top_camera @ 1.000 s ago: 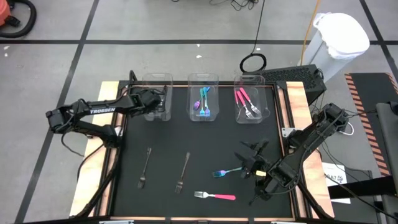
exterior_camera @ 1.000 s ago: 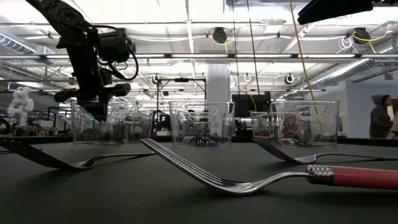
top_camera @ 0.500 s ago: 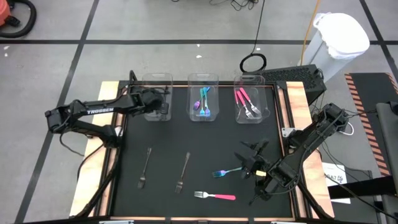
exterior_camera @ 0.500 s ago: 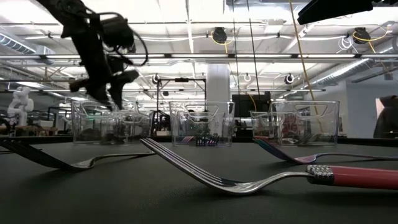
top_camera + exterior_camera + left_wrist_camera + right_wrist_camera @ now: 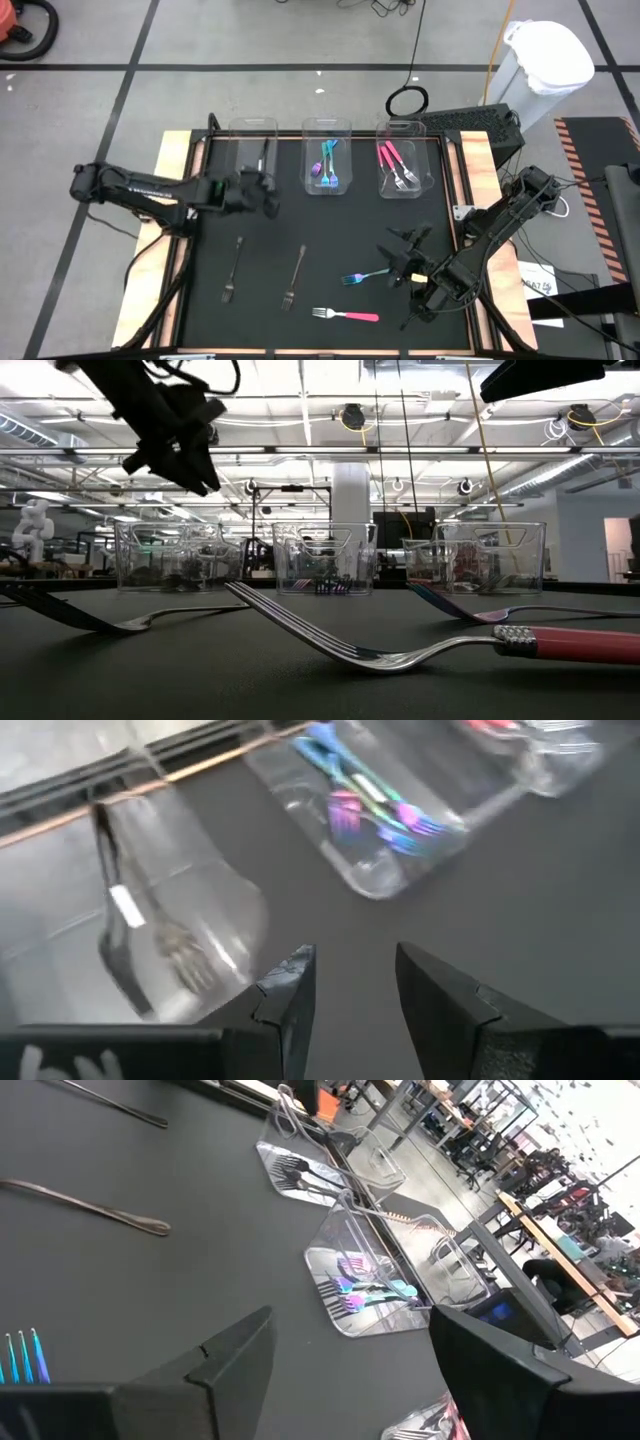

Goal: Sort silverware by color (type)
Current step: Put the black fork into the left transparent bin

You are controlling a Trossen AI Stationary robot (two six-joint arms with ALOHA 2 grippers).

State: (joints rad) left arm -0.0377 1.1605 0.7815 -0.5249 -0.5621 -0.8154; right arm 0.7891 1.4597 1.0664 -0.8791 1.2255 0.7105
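My left gripper (image 5: 270, 197) hovers open over the mat, just near of the left clear bin (image 5: 252, 128), with nothing between its fingers (image 5: 290, 1005). Two dark forks lie in that bin. The middle bin holds blue-teal forks (image 5: 328, 165) and the right bin pink-handled forks (image 5: 396, 165). Two dark forks (image 5: 232, 270) (image 5: 294, 277), a blue fork (image 5: 362, 277) and a pink-handled fork (image 5: 345, 315) lie flat on the mat. My right gripper (image 5: 400, 264) stands open beside the blue fork's handle end, nothing between its fingers (image 5: 350, 1370).
The three clear bins stand in a row along the black mat's far edge (image 5: 330, 138). Wooden borders (image 5: 478, 160) flank the mat. A white bin (image 5: 545, 60) and cables lie on the floor beyond the table. Bare mat lies between the bins and the loose forks.
My left gripper has opened above the left bin, then risen and swung away from it toward the table's near edge and middle, rolling as it went. Two dark forks now show lying in that bin.
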